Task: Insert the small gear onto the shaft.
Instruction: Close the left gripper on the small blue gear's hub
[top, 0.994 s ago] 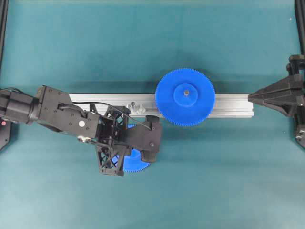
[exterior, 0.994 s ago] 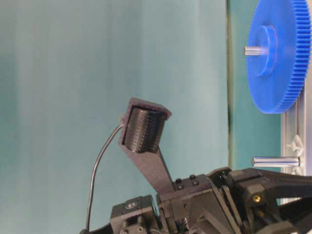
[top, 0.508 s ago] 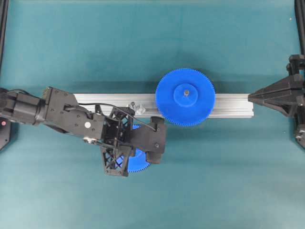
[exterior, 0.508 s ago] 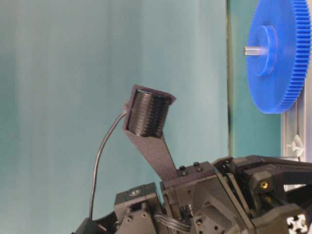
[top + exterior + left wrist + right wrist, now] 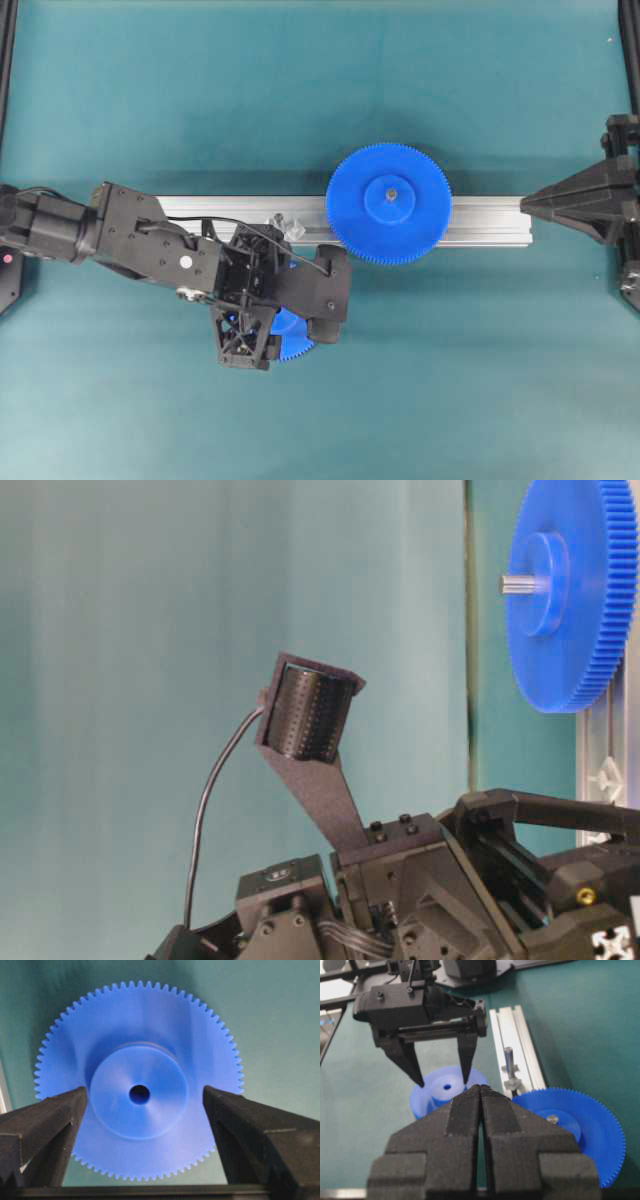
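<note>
The small gear [image 5: 139, 1091] lies flat on the table [image 5: 450, 380], just beside the rail [image 5: 480, 220]. The left claw [image 5: 442, 1080] stands open over it, one finger on each side of the hub, not gripping. The shaft [image 5: 508, 1062] stands upright on the rail. The right claw [image 5: 480, 1091] is closed, empty.

- Small gear [image 5: 138, 1085]: blue plastic, smooth matt face, fine moulded teeth
- Bigger gear [image 5: 388, 203]: same blue plastic, grey metal pin at its hub
- Shaft [image 5: 508, 1060]: bare grey metal, slight sheen
- Rail [image 5: 480, 220]: brushed silvery aluminium
- Left gripper [image 5: 145, 1097]: fingers [image 5: 45, 1120] matt black, grainy
</note>
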`<state>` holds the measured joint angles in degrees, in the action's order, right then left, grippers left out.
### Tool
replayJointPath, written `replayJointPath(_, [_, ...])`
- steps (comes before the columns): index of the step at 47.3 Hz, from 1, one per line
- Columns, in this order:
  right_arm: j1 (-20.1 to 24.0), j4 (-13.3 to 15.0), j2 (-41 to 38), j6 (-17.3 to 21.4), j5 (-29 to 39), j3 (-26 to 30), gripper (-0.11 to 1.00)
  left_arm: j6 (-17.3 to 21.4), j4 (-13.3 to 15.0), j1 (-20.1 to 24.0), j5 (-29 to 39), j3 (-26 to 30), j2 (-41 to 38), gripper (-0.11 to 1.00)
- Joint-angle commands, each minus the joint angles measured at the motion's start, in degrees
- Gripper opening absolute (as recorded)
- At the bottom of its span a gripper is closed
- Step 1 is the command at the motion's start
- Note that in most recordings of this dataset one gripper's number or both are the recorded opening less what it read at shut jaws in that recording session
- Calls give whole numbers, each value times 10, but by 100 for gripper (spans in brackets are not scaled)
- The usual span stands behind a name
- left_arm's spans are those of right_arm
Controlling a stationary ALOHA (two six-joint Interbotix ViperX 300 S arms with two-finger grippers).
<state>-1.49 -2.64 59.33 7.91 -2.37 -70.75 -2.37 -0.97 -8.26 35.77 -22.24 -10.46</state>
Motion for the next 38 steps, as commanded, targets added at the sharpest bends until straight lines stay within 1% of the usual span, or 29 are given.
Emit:
replayJointPath(1, [-1,-1,-3,5,-3,5,4,1,-1,-2,-1,13,7,93])
replayJointPath(12, [-1,-1,-3,14,-3,4,4,1,0,-2,-2,17,-1,93])
replayJointPath(38, [-1,-1,-3,14,-4,4,4,3,-1,0,-4,12,-16,93])
